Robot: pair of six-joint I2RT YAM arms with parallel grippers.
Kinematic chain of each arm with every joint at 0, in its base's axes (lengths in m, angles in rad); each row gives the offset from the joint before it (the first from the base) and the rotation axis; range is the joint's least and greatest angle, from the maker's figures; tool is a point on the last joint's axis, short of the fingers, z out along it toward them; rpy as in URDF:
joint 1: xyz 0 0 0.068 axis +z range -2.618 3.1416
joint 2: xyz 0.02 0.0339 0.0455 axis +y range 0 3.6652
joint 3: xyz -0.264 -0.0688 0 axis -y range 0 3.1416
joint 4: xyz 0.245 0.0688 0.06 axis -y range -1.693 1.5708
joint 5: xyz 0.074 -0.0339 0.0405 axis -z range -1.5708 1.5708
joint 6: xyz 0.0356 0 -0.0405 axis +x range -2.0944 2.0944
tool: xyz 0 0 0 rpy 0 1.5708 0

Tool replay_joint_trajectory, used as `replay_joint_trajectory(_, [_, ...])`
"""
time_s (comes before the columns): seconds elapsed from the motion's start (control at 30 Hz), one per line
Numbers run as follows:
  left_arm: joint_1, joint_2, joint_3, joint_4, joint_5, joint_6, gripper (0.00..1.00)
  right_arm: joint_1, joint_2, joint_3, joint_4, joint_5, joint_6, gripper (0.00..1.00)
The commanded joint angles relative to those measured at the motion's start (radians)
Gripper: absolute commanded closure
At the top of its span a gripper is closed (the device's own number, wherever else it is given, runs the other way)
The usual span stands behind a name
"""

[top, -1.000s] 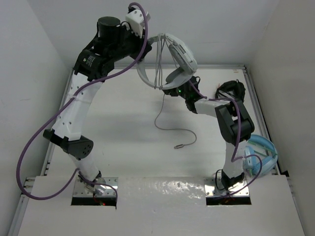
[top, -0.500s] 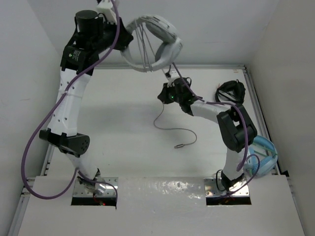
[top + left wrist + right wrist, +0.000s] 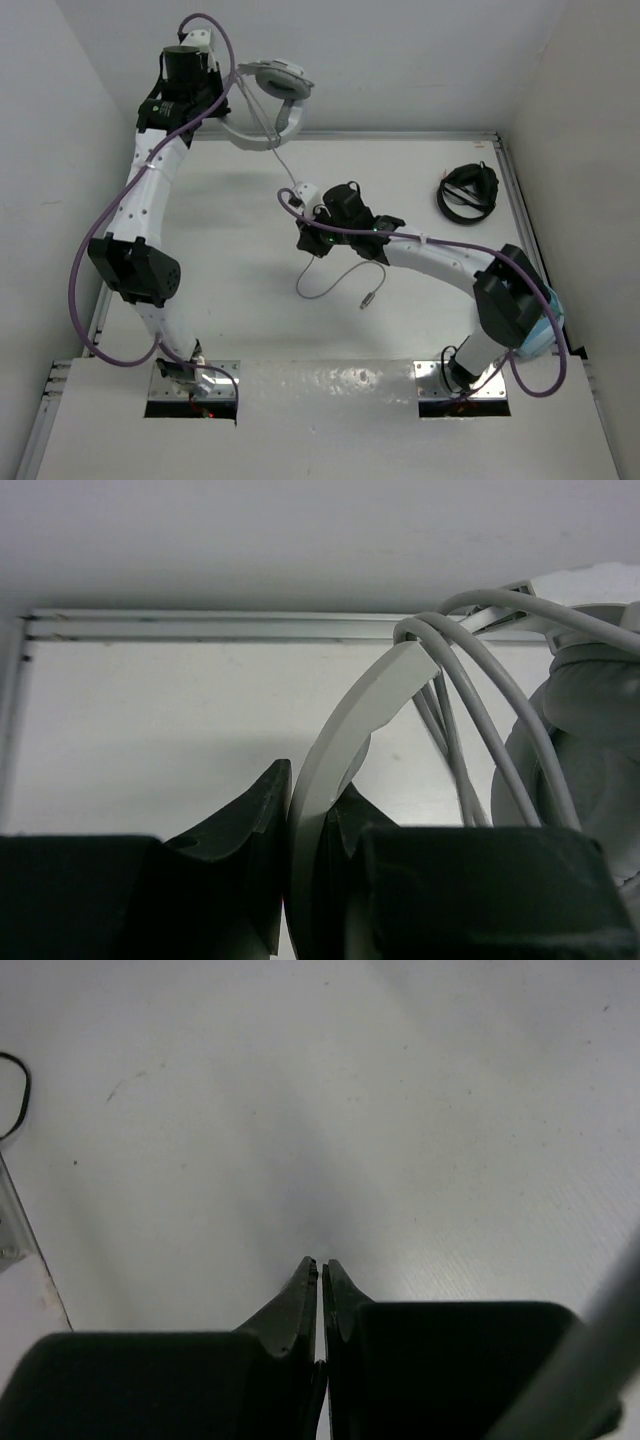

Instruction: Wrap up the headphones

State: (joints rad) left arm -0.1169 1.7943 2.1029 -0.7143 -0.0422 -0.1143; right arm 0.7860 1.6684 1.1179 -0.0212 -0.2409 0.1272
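Note:
The white headphones (image 3: pixel 275 80) hang in the air at the back, above the table's far edge. My left gripper (image 3: pixel 225 108) is shut on their headband (image 3: pixel 345 720). Several turns of grey cable (image 3: pixel 470 690) lie over the band beside a padded earcup (image 3: pixel 590 740). The cable (image 3: pixel 282 165) runs taut down to my right gripper (image 3: pixel 303 240), which is shut low over the table's middle. Its loose tail (image 3: pixel 325 290) lies on the table and ends in a plug (image 3: pixel 368 297). In the right wrist view the gripper (image 3: pixel 320 1263) shows no cable at its tips; a blurred grey strand (image 3: pixel 590 1350) passes close by.
Black headphones (image 3: pixel 468 188) lie at the back right. Light blue headphones (image 3: pixel 548 318) lie at the right edge, mostly behind the right arm. A metal rail (image 3: pixel 520 215) edges the table.
My left arm has swung the headphones left and back. My right gripper has moved from beside the headphones down and left, nearer the table's middle, and the cable tail has shifted with it.

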Motion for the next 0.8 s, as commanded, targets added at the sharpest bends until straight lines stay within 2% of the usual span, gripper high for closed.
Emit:
replay_joint_trajectory(0.0, [0.028,-0.007,0.020,0.323,-0.179,0.109,1.00,0.007,-0.102,-0.050,-0.115,-0.011,-0.089,1.00])
replay_joint_trajectory(0.03, [0.028,-0.004,0.023,0.332,-0.183,0.164,1.00,0.010,-0.113,-0.052,-0.127,-0.003,-0.096,1.00])
replay_joint_trajectory(0.2, [0.026,0.011,0.020,0.377,-0.147,0.240,1.00,0.010,-0.153,-0.008,-0.238,0.061,-0.153,1.00])
replay_joint_trajectory(0.3, [-0.006,0.005,-0.018,0.375,-0.145,0.375,1.00,0.010,-0.188,0.086,-0.313,0.103,-0.166,1.00])
replay_joint_trajectory(0.37, [-0.055,-0.007,-0.102,0.375,-0.148,0.513,1.00,0.010,-0.217,0.153,-0.351,0.136,-0.172,1.00])
replay_joint_trajectory(0.47, [-0.154,-0.062,-0.285,0.406,-0.183,0.706,1.00,0.009,-0.243,0.301,-0.427,0.268,-0.210,1.00])
replay_joint_trajectory(0.5, [-0.177,-0.106,-0.338,0.421,-0.195,0.788,1.00,0.010,-0.248,0.362,-0.462,0.387,-0.234,1.00])
replay_joint_trajectory(0.57, [-0.239,-0.169,-0.476,0.458,-0.187,0.849,1.00,0.002,-0.249,0.431,-0.515,0.516,-0.283,1.00])
replay_joint_trajectory(0.6, [-0.253,-0.185,-0.509,0.458,-0.177,0.887,1.00,-0.005,-0.251,0.441,-0.528,0.637,-0.297,1.00])
replay_joint_trajectory(0.63, [-0.268,-0.199,-0.558,0.449,-0.161,0.898,1.00,-0.013,-0.254,0.441,-0.531,0.691,-0.310,1.00])
replay_joint_trajectory(0.77, [-0.291,-0.260,-0.621,0.401,-0.067,0.952,1.00,-0.102,-0.291,0.392,-0.519,0.805,-0.302,1.00])
